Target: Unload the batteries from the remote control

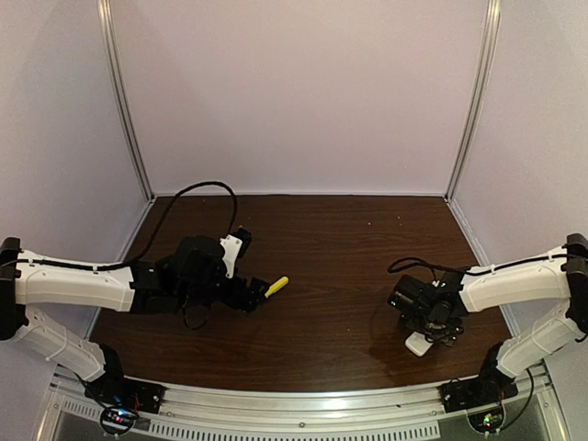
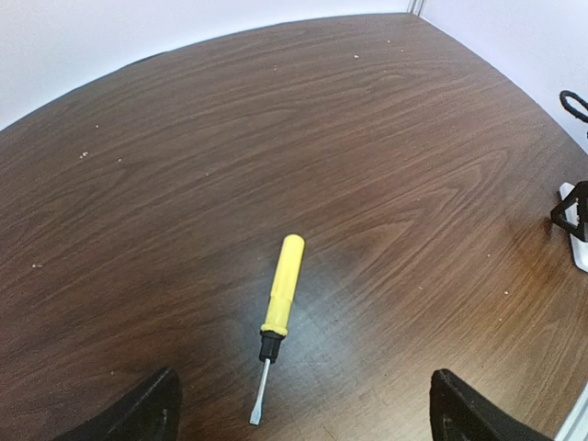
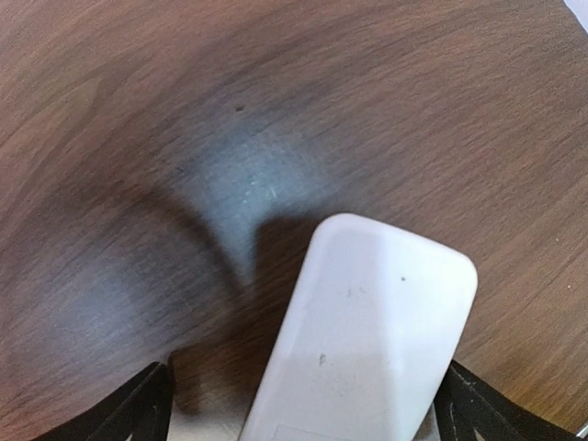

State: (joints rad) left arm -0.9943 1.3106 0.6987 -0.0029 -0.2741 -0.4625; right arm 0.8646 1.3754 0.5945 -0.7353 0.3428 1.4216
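**A:** Closest to the lens, in the right wrist view, is the remote control (image 3: 367, 340). It shows a plain white face, lies flat on the tabletop (image 3: 138, 138), and sits between two dark fingertips (image 3: 138, 409).

**B:** Gripped?

**A:** No. The right jaws stand wide open and hold nothing. Bare wood shows between the remote and one fingertip (on the other side I can't tell whether they touch).

**B:** From above I only see a white corner poking out under the right arm (image 1: 514, 280), on the right side of the tabletop towards the front.

**A:** And the left?

**B:** The left jaws are also spread wide and empty, over a screwdriver (image 2: 280, 299). The left wrist view shows the whole tool, blade pointing towards the camera. The overhead view shows only its yellow handle (the shaft is hidden under the arm). It lies well apart from the remote.
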